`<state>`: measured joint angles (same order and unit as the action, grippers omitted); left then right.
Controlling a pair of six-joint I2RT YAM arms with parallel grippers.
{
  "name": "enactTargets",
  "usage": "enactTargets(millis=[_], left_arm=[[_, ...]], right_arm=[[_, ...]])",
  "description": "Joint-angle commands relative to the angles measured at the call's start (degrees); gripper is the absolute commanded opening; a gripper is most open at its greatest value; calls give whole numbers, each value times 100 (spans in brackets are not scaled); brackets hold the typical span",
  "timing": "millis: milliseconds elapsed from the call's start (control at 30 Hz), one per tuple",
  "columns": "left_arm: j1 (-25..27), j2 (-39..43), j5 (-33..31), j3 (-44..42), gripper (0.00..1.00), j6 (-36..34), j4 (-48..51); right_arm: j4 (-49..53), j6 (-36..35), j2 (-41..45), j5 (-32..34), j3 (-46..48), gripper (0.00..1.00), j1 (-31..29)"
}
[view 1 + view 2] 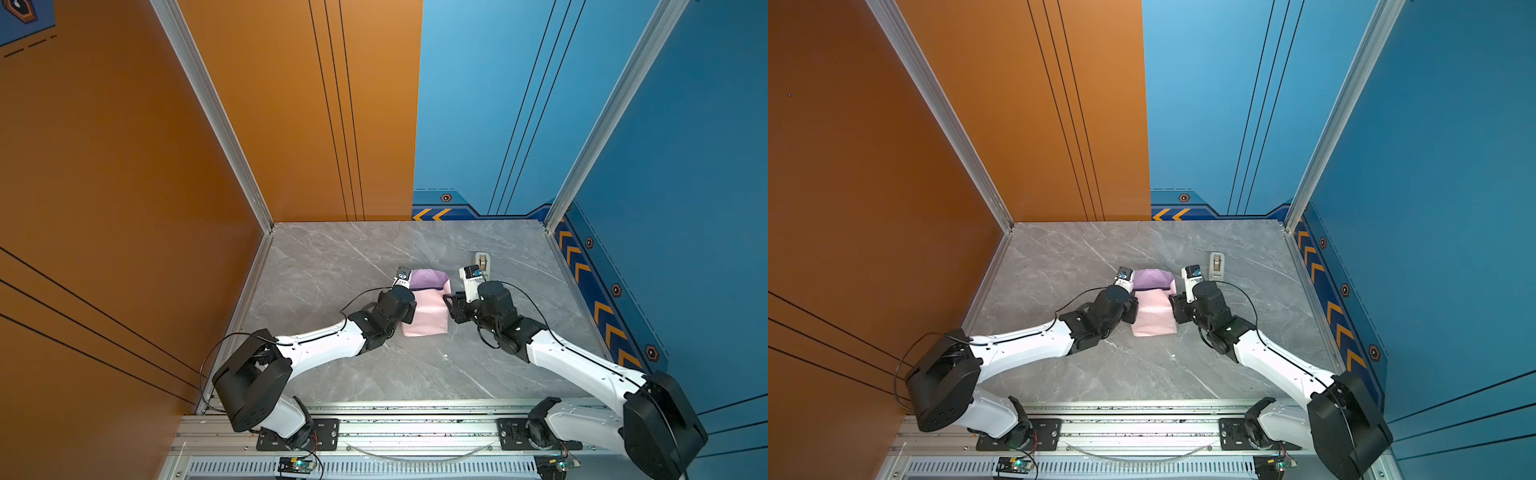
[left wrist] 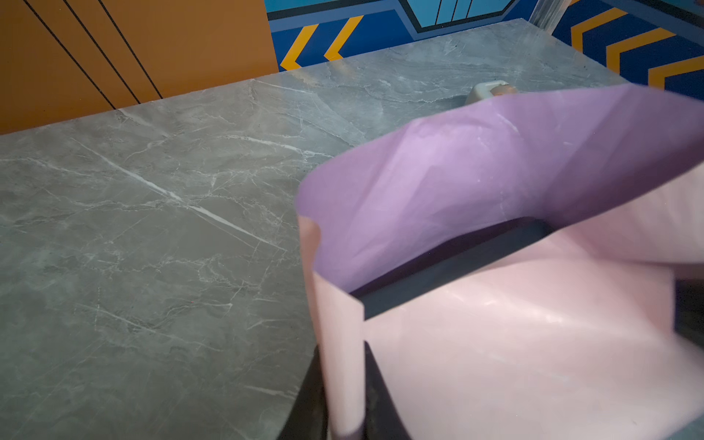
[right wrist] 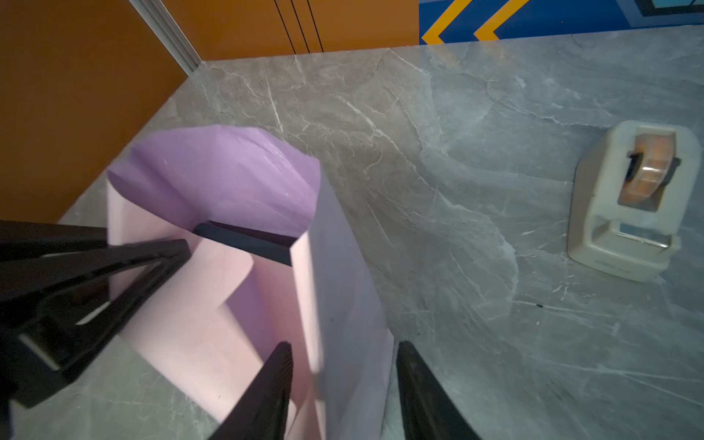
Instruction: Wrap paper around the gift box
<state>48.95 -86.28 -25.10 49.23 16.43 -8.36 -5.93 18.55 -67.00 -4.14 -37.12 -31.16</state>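
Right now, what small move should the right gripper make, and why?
Probably close the right gripper on the paper, at its upright side fold: the jaws stand open astride it, while the left gripper pinches the opposite fold and the gift box partly shows.

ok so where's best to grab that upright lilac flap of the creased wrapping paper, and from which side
Probably the free top edge of the upright lilac paper flap, near its middle, pinched from above. It stands at the far side of the small dark navy box with that rim clear, while its lower corners are folded into the pink sides.
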Motion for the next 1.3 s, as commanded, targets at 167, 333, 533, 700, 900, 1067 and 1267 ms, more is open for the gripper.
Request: enactTargets(millis=[167, 333, 533, 700, 900, 1067, 1267], left_arm=[[110, -196, -102, -25, 16, -152, 630], [132, -192, -138, -19, 16, -176, 608], [143, -218, -153, -12, 16, -192, 603], [144, -219, -170, 25, 16, -223, 620], [142, -221, -159, 26, 17, -239, 603], [126, -137, -134, 77, 31, -129, 602], [-101, 80, 147, -39, 18, 156, 464]], right_arm=[[-306, 737, 768, -1723, 317, 52, 1060], [-32, 840, 229, -1473, 88, 50, 1169], [-207, 671, -554, -1423, -261, 53, 809], [-510, 694, -777, -1476, -234, 54, 614], [-322, 603, -1033, -1344, -191, 55, 567], [113, 586, -1374, -1102, -183, 54, 583], [330, 562, -1403, -1052, -49, 54, 582]])
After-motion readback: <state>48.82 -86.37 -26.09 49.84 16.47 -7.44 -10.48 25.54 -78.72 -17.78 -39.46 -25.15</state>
